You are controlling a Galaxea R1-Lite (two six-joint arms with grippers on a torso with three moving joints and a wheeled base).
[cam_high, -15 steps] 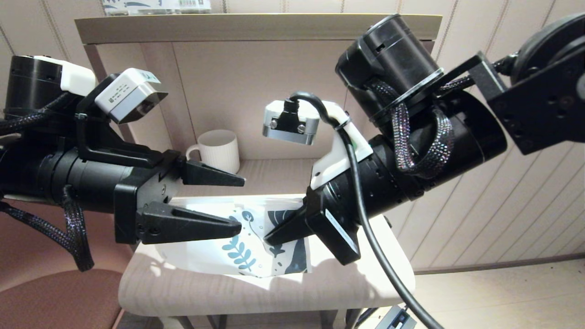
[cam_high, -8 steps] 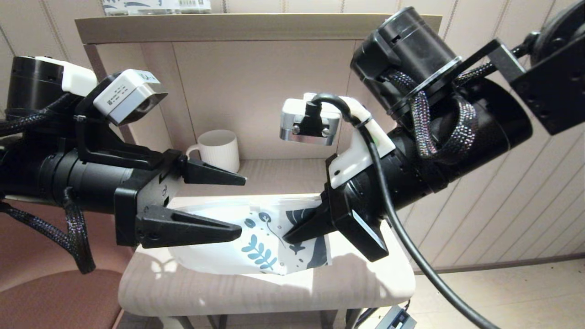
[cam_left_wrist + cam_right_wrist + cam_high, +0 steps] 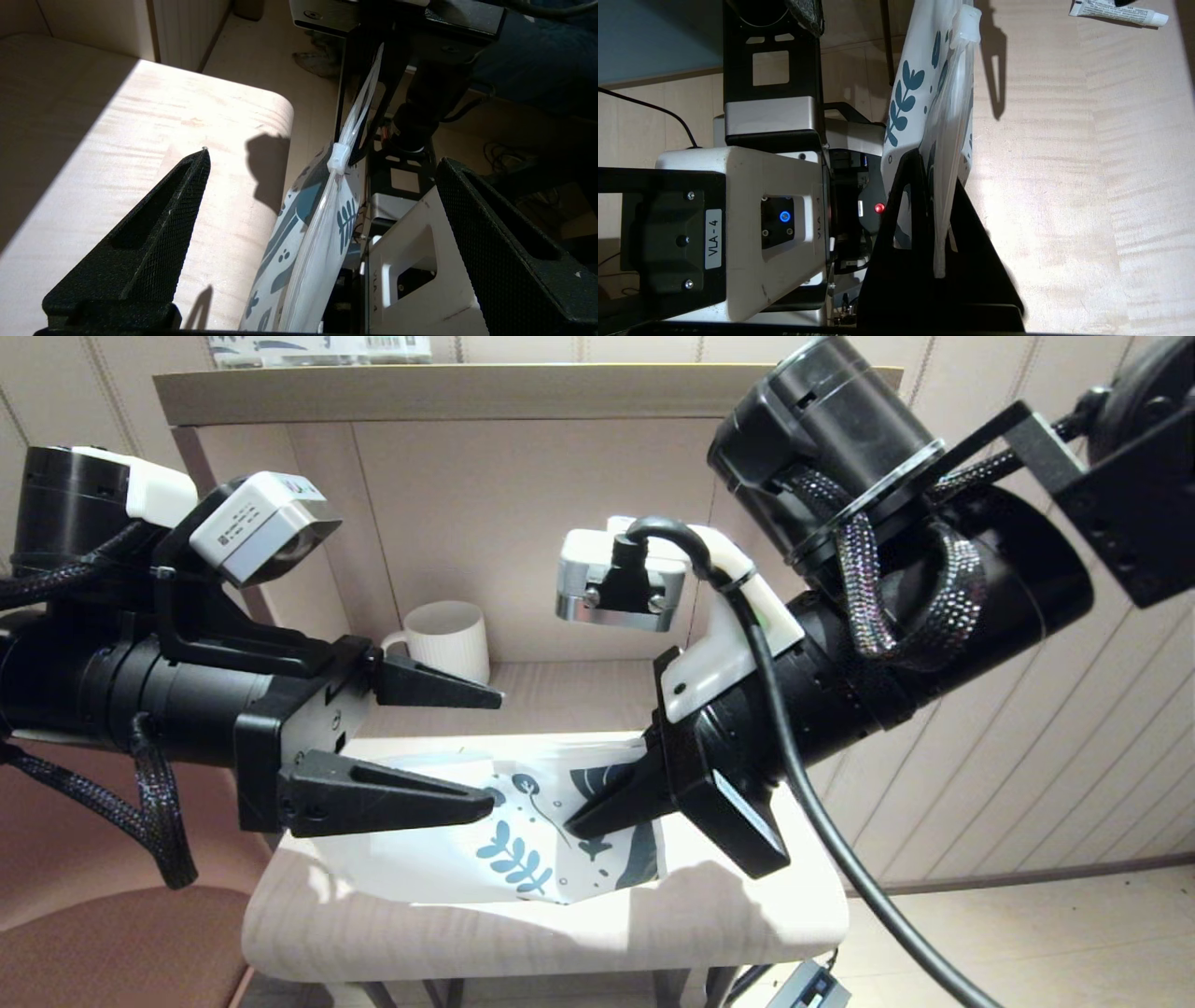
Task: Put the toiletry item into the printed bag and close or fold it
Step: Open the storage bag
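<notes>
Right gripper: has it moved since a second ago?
Yes. The right gripper, shut on the printed bag, sits further toward the robot's right than before, judged against the white mug.

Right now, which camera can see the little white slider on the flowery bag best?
The left wrist view: the slider stands out on the printed bag, between the open left gripper fingers. The right wrist view shows it too, close to the top edge, with the right gripper pinching the bag. In the head view I cannot make it out.
</notes>
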